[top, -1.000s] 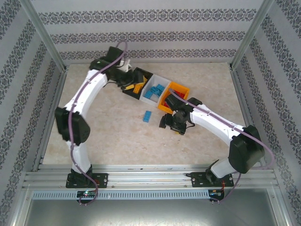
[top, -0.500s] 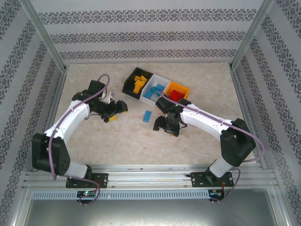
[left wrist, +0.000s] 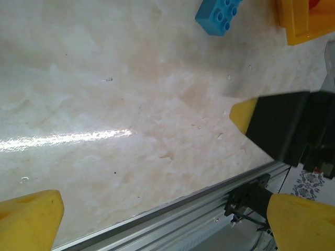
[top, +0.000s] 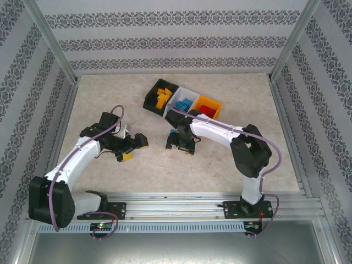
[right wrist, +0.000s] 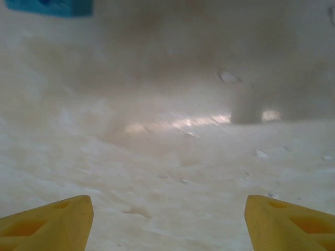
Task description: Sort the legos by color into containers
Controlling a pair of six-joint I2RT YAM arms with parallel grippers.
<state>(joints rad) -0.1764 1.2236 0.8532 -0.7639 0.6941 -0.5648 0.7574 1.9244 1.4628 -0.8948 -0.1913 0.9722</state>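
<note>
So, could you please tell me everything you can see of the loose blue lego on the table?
The blue lego is a small, glossy plastic brick, studs up, lying flat on the marbled table, cut off by the left wrist view's top edge. Nothing touches it there; the orange bin sits apart.

walls [top: 176, 33]: striped damask wallpaper | table [top: 137, 165]: beige marble — glare streak [left wrist: 68, 138] | frame [top: 50, 38]: aluminium posts, near rail [top: 176, 204]

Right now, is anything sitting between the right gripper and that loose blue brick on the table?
Nothing visible does: just bare table lies between the open right gripper and the blue brick.
</note>
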